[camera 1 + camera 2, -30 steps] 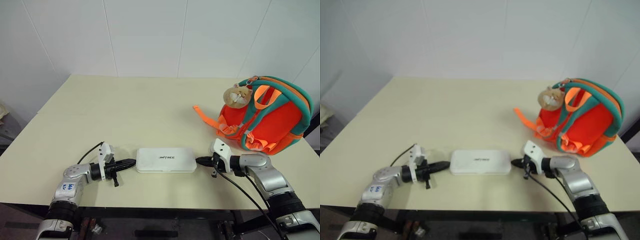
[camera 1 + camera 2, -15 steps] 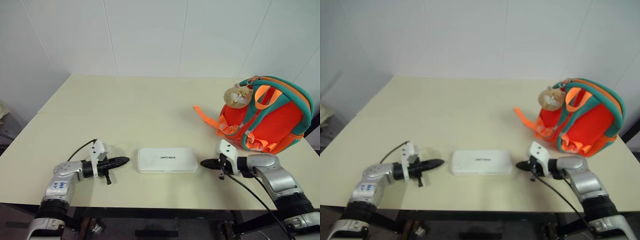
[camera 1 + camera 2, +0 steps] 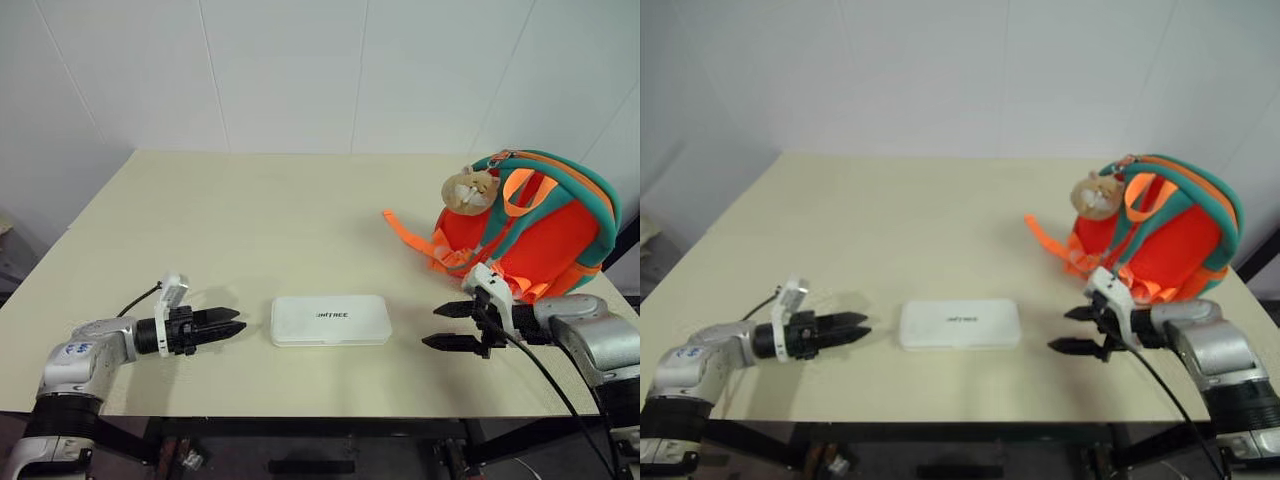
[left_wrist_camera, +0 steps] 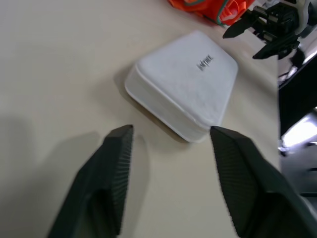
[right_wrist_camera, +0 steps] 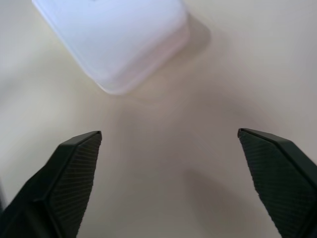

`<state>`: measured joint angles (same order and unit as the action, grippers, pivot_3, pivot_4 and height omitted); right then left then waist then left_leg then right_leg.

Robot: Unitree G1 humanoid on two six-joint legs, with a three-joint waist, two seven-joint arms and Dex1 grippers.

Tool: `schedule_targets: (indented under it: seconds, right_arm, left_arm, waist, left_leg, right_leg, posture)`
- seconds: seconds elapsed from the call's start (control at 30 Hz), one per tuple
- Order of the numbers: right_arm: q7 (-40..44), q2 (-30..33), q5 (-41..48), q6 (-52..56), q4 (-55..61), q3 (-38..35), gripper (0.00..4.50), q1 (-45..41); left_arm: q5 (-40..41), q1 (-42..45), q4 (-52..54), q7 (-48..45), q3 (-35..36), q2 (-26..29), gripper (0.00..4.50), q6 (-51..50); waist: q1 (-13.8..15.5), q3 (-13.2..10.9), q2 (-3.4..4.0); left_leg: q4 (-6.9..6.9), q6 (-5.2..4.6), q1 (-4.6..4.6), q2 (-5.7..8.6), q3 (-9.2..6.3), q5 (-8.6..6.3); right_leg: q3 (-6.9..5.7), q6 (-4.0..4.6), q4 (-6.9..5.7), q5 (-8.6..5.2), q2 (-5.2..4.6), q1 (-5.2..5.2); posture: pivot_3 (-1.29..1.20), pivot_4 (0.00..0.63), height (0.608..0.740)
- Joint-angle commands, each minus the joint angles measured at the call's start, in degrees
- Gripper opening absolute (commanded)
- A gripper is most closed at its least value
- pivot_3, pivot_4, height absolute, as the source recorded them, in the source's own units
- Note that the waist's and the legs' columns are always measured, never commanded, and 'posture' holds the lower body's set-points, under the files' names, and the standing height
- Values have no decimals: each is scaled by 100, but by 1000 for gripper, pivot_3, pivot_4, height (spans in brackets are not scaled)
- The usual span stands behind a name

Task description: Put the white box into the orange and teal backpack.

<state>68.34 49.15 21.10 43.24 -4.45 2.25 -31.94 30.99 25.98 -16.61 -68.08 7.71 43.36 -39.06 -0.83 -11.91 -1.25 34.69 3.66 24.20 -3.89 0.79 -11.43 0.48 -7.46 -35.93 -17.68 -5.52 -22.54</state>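
The white box [image 3: 331,320] lies flat on the cream table [image 3: 250,215], near the front edge, with dark lettering on its lid. My left gripper [image 3: 232,321] hovers a short way off the box's left end, open and empty, pointing at it. Off the right end, my right gripper [image 3: 438,326] stands wide open and empty, also aimed at the box. Both are clear of the box. The orange and teal backpack [image 3: 530,235] stands upright at the right, with a tan plush charm [image 3: 469,188] hanging on it. The left wrist view shows the box [image 4: 184,89] ahead of its fingers [image 4: 233,163].
An orange strap [image 3: 405,229] of the backpack trails onto the table toward the middle. The table's front edge [image 3: 320,412] runs just below both grippers. White wall panels stand behind the table.
Both grippers have opened from shut. Each has drawn back from the box's ends, outward and slightly up. The box and backpack stay put; the head camera has shifted a little.
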Motion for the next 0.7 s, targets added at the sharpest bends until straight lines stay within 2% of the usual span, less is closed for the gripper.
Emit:
schedule_targets:
  seconds: [0.03, 0.1, 0.13, 0.27, 0.53, 0.7]
  right_arm:
    - [-312, -154, 384, 939, 280, -151, 4500, -333]
    - [-517, -271, 453, 1268, 264, -155, 4500, -450]
    - [-647, -340, 455, 1375, 235, -161, 4500, -506]
    - [-768, -568, 624, 1857, 149, -63, 4500, -729]
    - [-888, -771, 672, 2113, 158, 188, 4500, -848]
    - [-921, -838, 714, 2174, 175, 241, 4500, -884]
  left_arm:
    - [29, 246, -172, -55, -139, 129, 3721, -539]
    - [11, 402, -293, 169, -131, -11, 4377, -720]
    - [-11, 489, -370, 337, -106, -105, 4477, -769]
    - [160, 838, -491, 617, -128, -494, 4477, -1310]
    - [355, 1271, -689, 886, -182, -970, 4477, -2414]
    - [243, 1351, -844, 1047, -251, -1204, 4477, -2445]
  waist:
    - [-9, 0, 0]
    - [-10, 0, 0]
    - [-3, 0, 0]
    - [63, 0, -1]
    - [62, 0, -1]
    - [62, 0, 0]
  left_leg:
    - [2, 0, 1, 0, 0, 0]
    - [3, 0, 1, 0, 0, 0]
    - [2, 0, 2, 0, -1, 0]
    - [2, -1, 7, 1, 0, -1]
    - [3, -5, 9, 1, 0, -5]
    - [7, -4, 8, 1, 0, -4]
  right_leg:
    - [0, 0, 0, 0, 0, 0]
    - [-1, 3, 1, 1, -1, 0]
    - [-1, 3, 2, 1, -1, 0]
    - [-1, 3, 3, 2, -1, -2]
    - [-1, 1, 4, 1, 1, -3]
    - [-1, 0, 1, 2, 1, -2]
  posture:
    - [0, 150, 740]
    - [0, 150, 740]
    - [0, 150, 740]
    - [0, 150, 740]
    - [0, 150, 740]
    - [0, 150, 740]
